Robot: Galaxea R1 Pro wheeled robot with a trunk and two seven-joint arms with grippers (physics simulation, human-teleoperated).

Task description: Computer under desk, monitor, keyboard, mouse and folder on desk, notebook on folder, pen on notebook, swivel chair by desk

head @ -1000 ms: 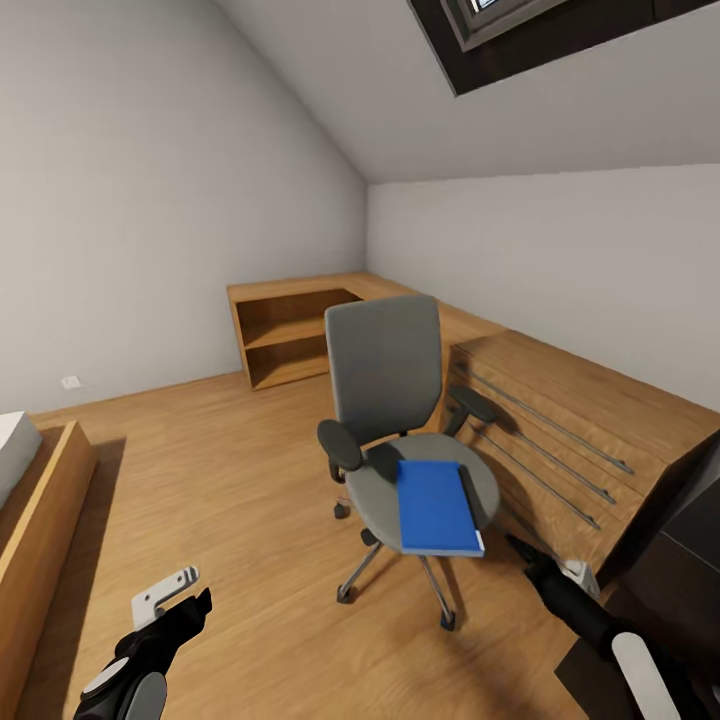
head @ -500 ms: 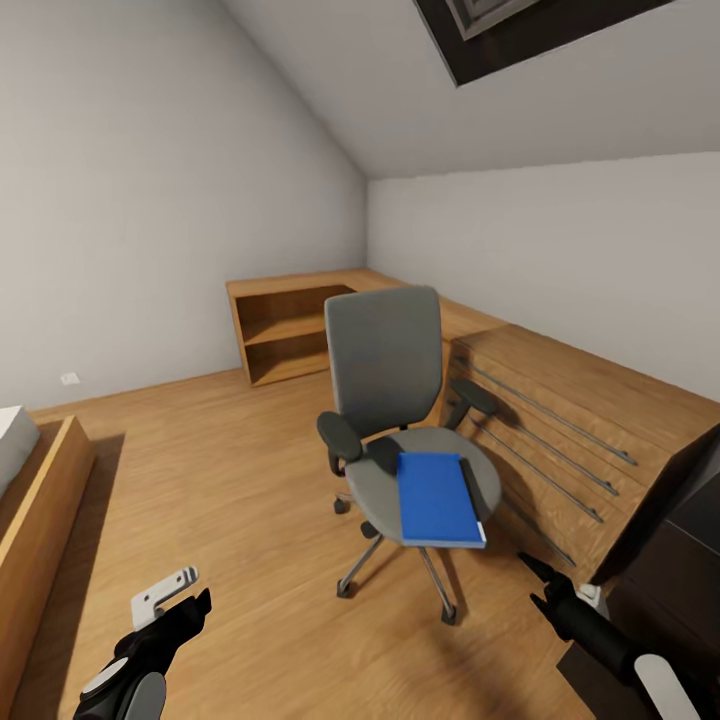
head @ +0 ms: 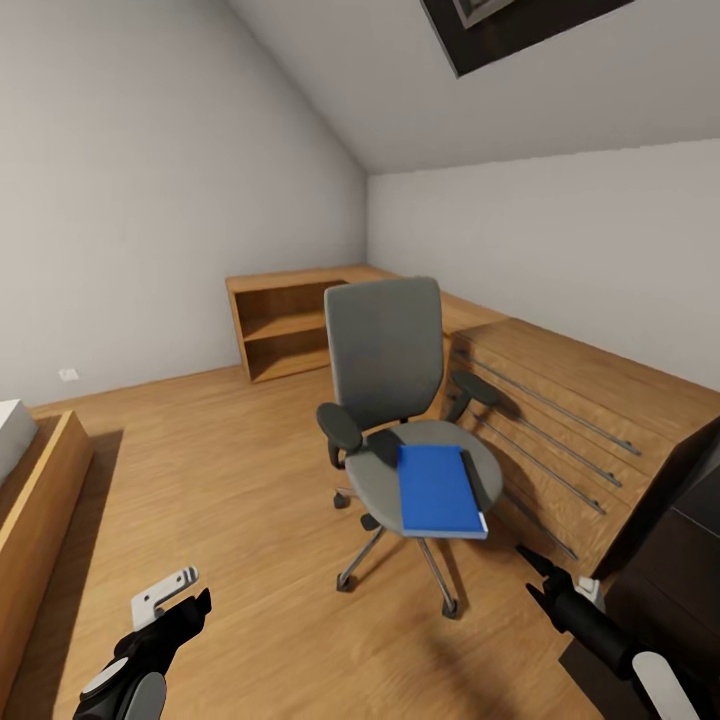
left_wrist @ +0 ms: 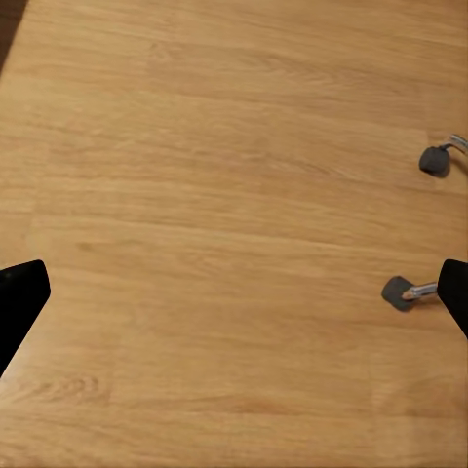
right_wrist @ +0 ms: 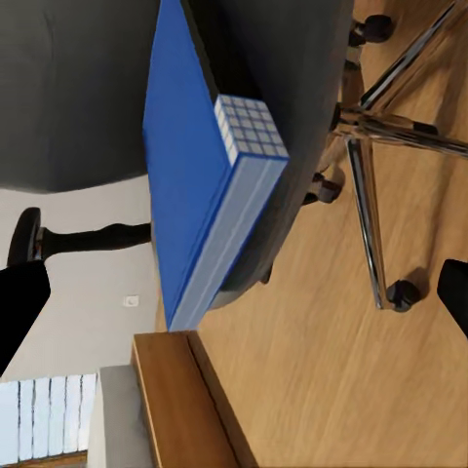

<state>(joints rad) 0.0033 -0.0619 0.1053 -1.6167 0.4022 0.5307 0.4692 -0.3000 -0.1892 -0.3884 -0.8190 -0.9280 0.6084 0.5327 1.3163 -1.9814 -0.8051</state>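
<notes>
Wood floor (head: 230, 470) w/ long low wooden cabinet (head: 560, 400) along the right wall; open shelf unit (head: 285, 335) in the far corner. Bed frame edge (head: 35, 500) at left. Dark desk (head: 680, 540) at right edge, just beside the right arm. Grey swivel chair (head: 390, 380) mid-room, close to the cabinet, apart from the desk. Blue folder (head: 438, 490) lies flat on the seat, front edge overhanging. Left gripper (head: 172, 603) low over bare floor, jaws spread, holding nothing. Right gripper (head: 540, 578) points toward chair base, fingers apart, empty; folder (right_wrist: 190, 166) straight ahead.

Open wooden shelf unit (head: 290, 335) against the far wall (head: 150, 200)
</notes>
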